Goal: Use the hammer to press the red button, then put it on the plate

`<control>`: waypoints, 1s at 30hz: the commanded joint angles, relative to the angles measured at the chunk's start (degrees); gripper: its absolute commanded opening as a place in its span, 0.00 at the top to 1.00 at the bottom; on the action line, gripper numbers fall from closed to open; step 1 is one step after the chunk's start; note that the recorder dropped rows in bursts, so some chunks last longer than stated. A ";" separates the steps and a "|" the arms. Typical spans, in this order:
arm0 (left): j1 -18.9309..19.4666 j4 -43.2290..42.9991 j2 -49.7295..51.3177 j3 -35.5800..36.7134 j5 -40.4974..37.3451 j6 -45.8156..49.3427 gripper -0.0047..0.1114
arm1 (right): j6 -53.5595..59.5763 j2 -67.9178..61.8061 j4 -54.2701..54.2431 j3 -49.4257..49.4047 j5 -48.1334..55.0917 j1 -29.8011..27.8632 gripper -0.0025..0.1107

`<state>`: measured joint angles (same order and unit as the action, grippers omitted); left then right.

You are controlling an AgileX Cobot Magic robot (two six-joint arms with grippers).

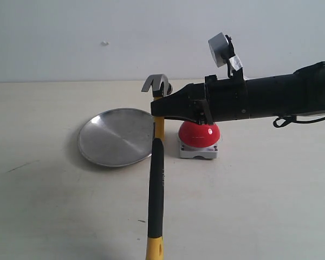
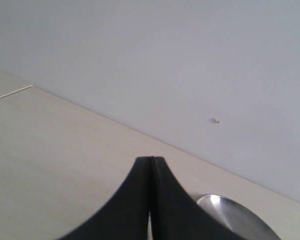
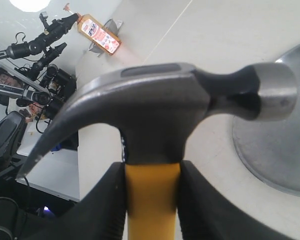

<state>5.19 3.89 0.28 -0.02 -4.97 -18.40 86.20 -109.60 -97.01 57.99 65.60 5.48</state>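
My right gripper [image 1: 160, 108] clenched the yellow-and-black claw hammer [image 1: 156, 179] under its head, handle pointing near; the shiny red dome button [image 1: 199, 135] sat just right.

A lab, with camera rigs [image 3: 32, 46] beside a pale worktable [image 1: 249, 206]

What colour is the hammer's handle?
The hammer handle is yellow and black; exterior view shows it best.

Pale beige worktop [image 1: 249, 211], pretty plain. Two things sit on it: a shiny round steel plate [image 1: 114, 138] and, near its right side, the red button [image 1: 199, 135] on a grey square base. They're not touching.
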 commanded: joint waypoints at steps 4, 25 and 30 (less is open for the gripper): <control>-0.05 -0.06 -0.28 0.02 -0.01 0.45 0.96 | 0.65 0.76 -2.94 0.83 3.61 0.16 0.98; -0.05 -0.06 -0.28 0.02 7.98 -6.11 0.96 | 0.74 0.76 -2.94 0.94 2.73 0.16 0.98; -0.31 -0.06 -0.28 0.02 6.67 -7.26 0.96 | 0.08 0.76 -2.94 0.94 0.98 0.16 0.98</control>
<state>5.19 3.89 0.28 -0.02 1.80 -24.78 86.20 -109.60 -97.01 57.99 64.94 5.48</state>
